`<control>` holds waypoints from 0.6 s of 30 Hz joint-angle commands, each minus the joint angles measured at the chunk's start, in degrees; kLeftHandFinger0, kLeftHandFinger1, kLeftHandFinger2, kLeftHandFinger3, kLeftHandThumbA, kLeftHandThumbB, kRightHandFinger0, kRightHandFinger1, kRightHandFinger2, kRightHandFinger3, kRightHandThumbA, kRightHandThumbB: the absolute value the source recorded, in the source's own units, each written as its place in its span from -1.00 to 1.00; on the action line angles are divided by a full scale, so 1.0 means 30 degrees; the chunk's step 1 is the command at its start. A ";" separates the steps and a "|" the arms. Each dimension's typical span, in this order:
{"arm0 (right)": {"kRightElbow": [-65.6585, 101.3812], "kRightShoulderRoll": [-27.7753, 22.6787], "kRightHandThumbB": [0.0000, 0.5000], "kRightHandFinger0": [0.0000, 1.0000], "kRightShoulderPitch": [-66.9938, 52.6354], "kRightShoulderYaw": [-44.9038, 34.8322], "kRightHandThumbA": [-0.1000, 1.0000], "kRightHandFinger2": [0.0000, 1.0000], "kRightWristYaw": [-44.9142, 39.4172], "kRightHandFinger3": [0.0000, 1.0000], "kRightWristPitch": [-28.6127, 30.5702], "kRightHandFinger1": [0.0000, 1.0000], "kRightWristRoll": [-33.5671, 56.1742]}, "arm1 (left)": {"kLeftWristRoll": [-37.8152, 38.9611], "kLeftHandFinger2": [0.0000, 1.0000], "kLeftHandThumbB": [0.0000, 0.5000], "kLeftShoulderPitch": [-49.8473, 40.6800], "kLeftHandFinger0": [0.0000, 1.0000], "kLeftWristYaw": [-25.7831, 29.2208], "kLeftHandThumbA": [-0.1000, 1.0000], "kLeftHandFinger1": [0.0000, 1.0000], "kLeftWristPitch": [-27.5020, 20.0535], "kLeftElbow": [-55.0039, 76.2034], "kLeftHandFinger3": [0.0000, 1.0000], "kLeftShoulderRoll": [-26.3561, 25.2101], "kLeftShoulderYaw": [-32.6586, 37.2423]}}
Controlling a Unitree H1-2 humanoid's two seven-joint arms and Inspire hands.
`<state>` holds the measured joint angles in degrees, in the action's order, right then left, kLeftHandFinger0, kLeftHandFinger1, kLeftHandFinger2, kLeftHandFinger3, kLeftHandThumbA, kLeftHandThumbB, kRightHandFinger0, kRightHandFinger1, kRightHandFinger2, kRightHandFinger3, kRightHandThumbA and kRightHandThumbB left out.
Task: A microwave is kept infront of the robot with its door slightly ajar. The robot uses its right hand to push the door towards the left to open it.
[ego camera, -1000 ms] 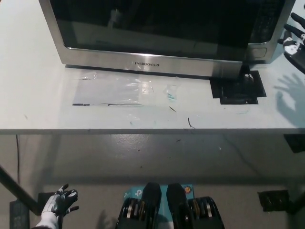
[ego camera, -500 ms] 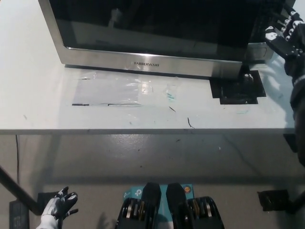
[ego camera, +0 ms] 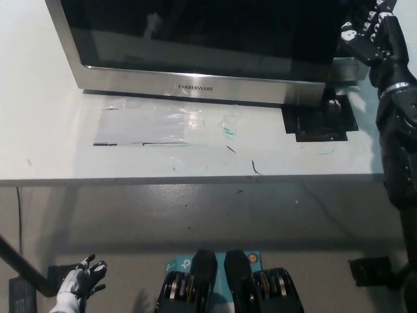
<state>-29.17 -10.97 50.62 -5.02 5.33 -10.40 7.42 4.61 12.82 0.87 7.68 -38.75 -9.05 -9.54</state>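
Note:
A stainless microwave [ego camera: 195, 88] with a dark glass door [ego camera: 202, 32] stands on the white table [ego camera: 52, 137]. The door's right edge sits slightly ahead of the body at the upper right. My black right hand [ego camera: 366, 31] is raised at that right edge, in front of the control panel, fingers spread and apparently touching the door edge. Its forearm [ego camera: 399, 124] runs down the picture's right side. My white left hand [ego camera: 79, 282] hangs low at the lower left, below the table, fingers apart and holding nothing.
A black square mat [ego camera: 319, 120] lies under the microwave's right front corner. Clear tape [ego camera: 150, 124] and pen marks cover the table in front. The table's front edge [ego camera: 195, 179] runs across the middle, with grey floor below it.
My right hand has moved left and up from the table's right side to the door's right edge. The whole picture has shifted a little, so the camera moved. Left hand unchanged.

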 commanded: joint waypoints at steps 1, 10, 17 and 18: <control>-0.0011 0.0879 -0.07 0.21 0.1608 0.0148 -0.36 0.78 -0.0030 0.94 0.1078 0.71 -0.0233 | 0.0056 0.98 -0.52 0.0473 0.83 -0.0081 -0.05 0.82 -0.0366 0.0185 0.98 -0.0455 -0.0039; 0.3154 0.1723 -0.36 0.16 -0.0962 0.1129 -0.47 0.71 -0.0759 0.86 0.0421 0.61 -0.0746 | 0.0110 0.99 -0.47 0.0524 0.82 -0.0018 0.06 0.84 -0.0334 0.0167 1.00 -0.0465 -0.0136; 0.5487 0.2285 -0.31 0.10 -0.2788 0.1449 -0.39 0.68 -0.1132 0.83 -0.0569 0.62 -0.0356 | 0.0058 0.97 -0.56 0.0412 0.84 0.0042 0.10 0.80 -0.0361 0.0247 1.00 -0.0469 -0.0132; 0.6469 0.2543 -0.30 0.13 -0.3292 0.1448 -0.37 0.66 -0.1205 0.86 -0.1159 0.62 -0.0006 | 0.0058 1.00 -0.59 0.0385 0.85 0.0048 0.14 0.83 -0.0248 0.0387 1.00 -0.0466 -0.0133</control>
<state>-14.50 -7.07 41.02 -3.80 6.10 -11.07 5.33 4.72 12.96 0.88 7.63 -38.75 -9.21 -9.76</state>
